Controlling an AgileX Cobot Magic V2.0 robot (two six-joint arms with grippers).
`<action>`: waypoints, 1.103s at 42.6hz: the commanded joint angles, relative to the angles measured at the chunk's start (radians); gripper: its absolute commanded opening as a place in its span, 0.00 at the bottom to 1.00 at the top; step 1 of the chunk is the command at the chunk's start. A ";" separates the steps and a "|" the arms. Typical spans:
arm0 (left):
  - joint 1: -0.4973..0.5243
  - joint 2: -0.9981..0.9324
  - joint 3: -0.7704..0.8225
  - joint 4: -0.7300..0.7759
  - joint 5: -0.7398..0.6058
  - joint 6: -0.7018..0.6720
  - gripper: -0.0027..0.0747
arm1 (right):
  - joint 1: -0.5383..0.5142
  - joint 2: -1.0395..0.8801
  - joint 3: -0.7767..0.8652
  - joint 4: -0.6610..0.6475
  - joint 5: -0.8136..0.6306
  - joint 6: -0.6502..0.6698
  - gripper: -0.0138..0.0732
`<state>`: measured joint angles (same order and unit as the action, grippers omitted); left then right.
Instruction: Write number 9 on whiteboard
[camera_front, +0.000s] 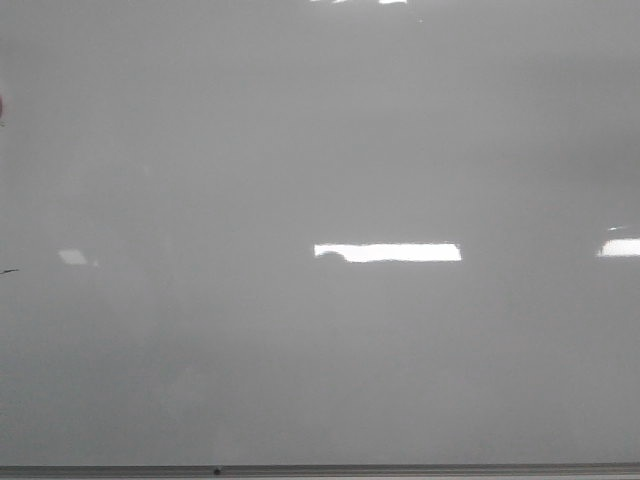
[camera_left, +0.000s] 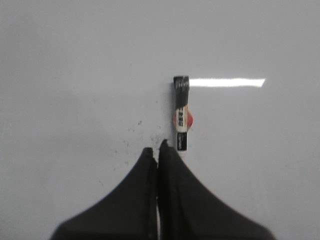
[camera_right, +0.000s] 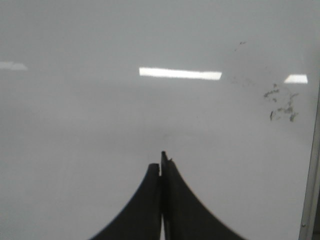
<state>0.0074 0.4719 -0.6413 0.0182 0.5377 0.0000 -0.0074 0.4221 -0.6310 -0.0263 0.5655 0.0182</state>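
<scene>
The whiteboard (camera_front: 320, 380) is glossy pale grey and fills the front view; no number 9 shows on it in any view. Neither gripper shows in the front view. In the left wrist view my left gripper (camera_left: 156, 149) is shut, jaws pressed together with nothing between them, over the board (camera_left: 75, 75). A marker (camera_left: 181, 115) with a black cap and white barrel lies on the board just beyond the fingertips, its near end hidden by one finger. In the right wrist view my right gripper (camera_right: 161, 159) is shut and empty over the board (camera_right: 75, 125).
A thin grey metal edge strip (camera_front: 320, 469) runs along the board's near side and shows in the right wrist view (camera_right: 310, 190). Faint black ink smudges (camera_right: 281, 104) lie near that edge. Small ink specks (camera_left: 135, 127) lie by the marker. Bright light glares (camera_front: 388, 252) reflect off the board.
</scene>
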 joint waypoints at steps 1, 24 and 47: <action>-0.008 0.049 -0.022 -0.009 -0.031 0.000 0.01 | 0.001 0.047 -0.033 -0.006 -0.060 -0.004 0.08; -0.008 0.196 -0.002 -0.018 -0.035 0.000 0.06 | 0.001 0.174 -0.033 -0.006 0.012 -0.047 0.38; -0.008 0.548 -0.079 -0.056 -0.228 0.014 0.69 | 0.001 0.174 -0.033 -0.006 0.011 -0.048 0.86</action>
<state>0.0074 0.9645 -0.6614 -0.0244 0.4043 0.0140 -0.0074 0.5879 -0.6310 -0.0263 0.6398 -0.0186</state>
